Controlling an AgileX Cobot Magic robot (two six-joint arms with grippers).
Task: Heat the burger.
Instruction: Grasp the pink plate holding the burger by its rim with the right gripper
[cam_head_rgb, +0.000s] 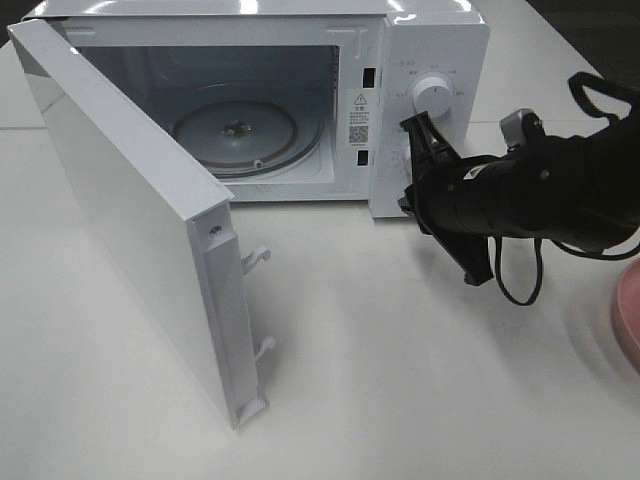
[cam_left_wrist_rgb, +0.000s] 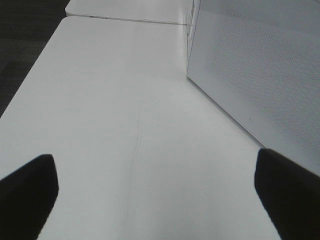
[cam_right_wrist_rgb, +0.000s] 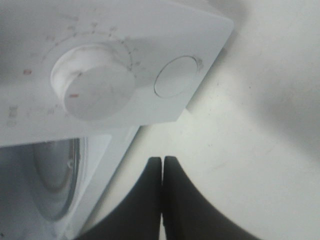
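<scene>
**A:** What lies nearest, in front of the microwave (cam_head_rgb: 470, 50)?

**B:** Its door (cam_head_rgb: 130, 230), swung wide out over the tabletop (cam_head_rgb: 400, 400). To the right of the microwave, at the edge of the high view, there is a sliver of a pink plate (cam_head_rgb: 628, 320).

**A:** And the burger?

**B:** It shows in no view. It isn't inside the microwave or on the visible bit of plate, so I can't say where it sits.

**A:** The fingers?

**B:** The right fingers (cam_right_wrist_rgb: 145, 200) are clenched together on nothing. They are just in front of the microwave's lower control corner, near the round button (cam_right_wrist_rgb: 176, 76) and the dial (cam_right_wrist_rgb: 95, 92). Whether they touch it, I can't tell. The left fingers (cam_left_wrist_rgb: 30, 195) are spread wide and empty, low over the tabletop beside a dotted white face of the microwave.

**A:** Farther in?

**B:** The glass turntable (cam_head_rgb: 237, 135), with nothing on it.

**A:** So which step is this?

**B:** I'd judge that the opening is done and loading comes next. That calls for closed fingers around the burger and a carry past the door onto the turntable. The right fingers would have to unclench first.
</scene>
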